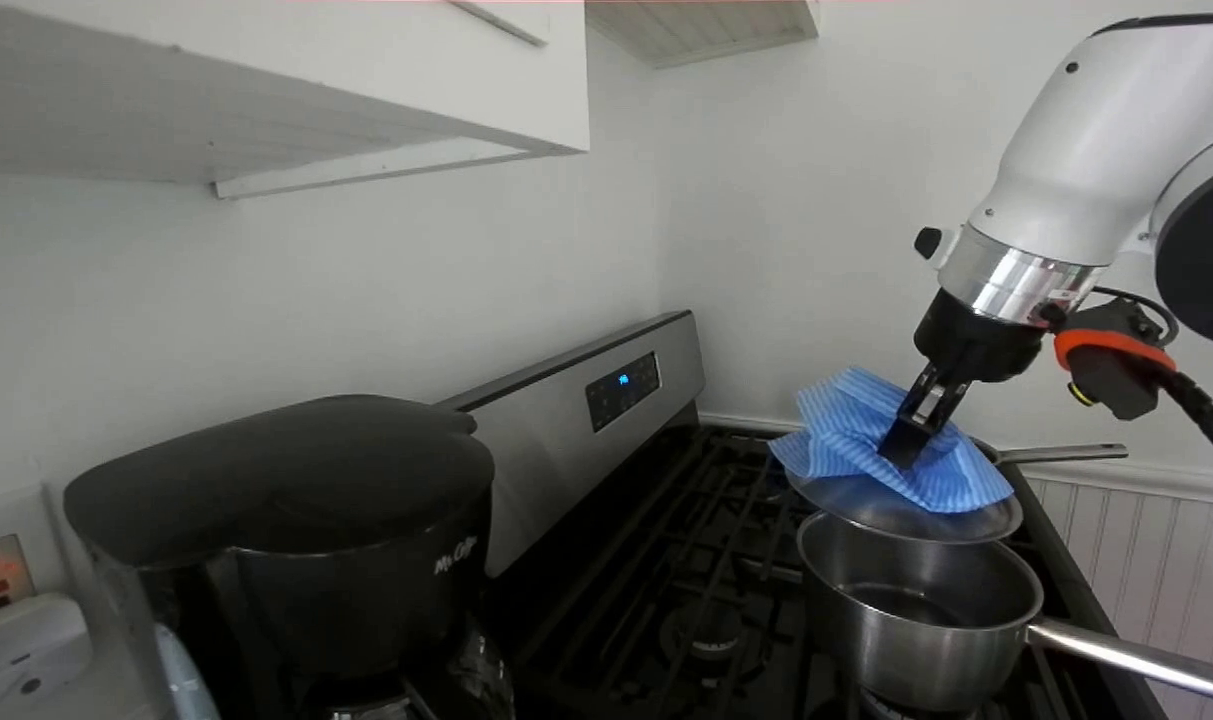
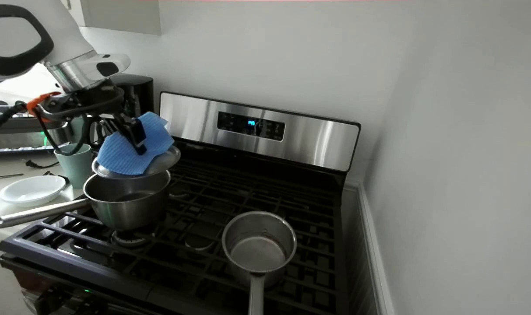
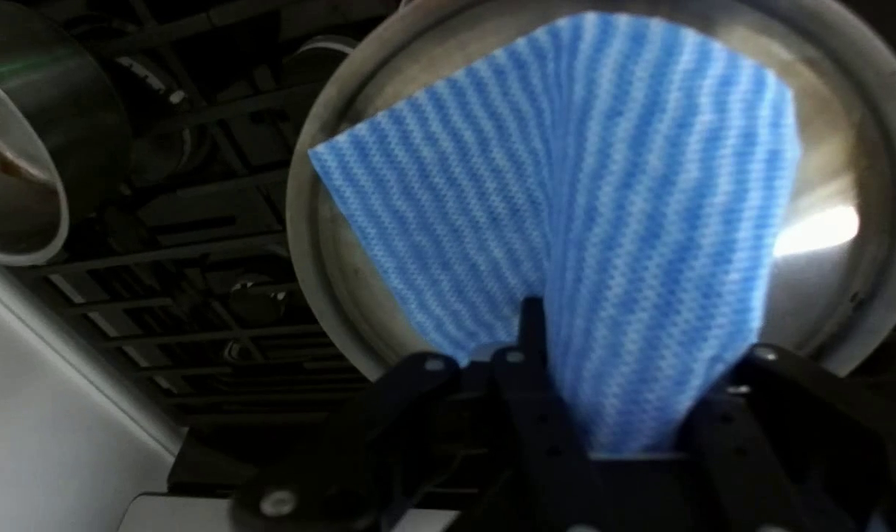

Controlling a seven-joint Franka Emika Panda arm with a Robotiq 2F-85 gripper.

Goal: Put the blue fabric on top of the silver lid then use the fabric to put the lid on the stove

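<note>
The blue fabric point(image 1: 966, 482) is draped over the middle of the silver lid point(image 1: 891, 512). Both also show in the exterior view with the fabric point(image 2: 121, 154) and lid point(image 2: 165, 161), and in the wrist view as fabric point(image 3: 654, 185) and lid point(image 3: 824, 295). My gripper point(image 1: 906, 445) is shut on the fabric at the lid's centre; the knob is hidden beneath it. The lid hangs slightly tilted above a steel pot, apart from its rim. The gripper also shows in an exterior view point(image 2: 138, 142). The black stove point(image 2: 204, 218) lies below.
The long-handled steel pot point(image 1: 916, 640) stands on the near burner. A smaller saucepan point(image 2: 258, 249) sits on another burner. A black coffee maker point(image 1: 276, 500) stands beside the stove. A white bowl point(image 2: 33, 190) and green cup point(image 2: 76, 166) are on the counter. Walls stand behind and beside the stove.
</note>
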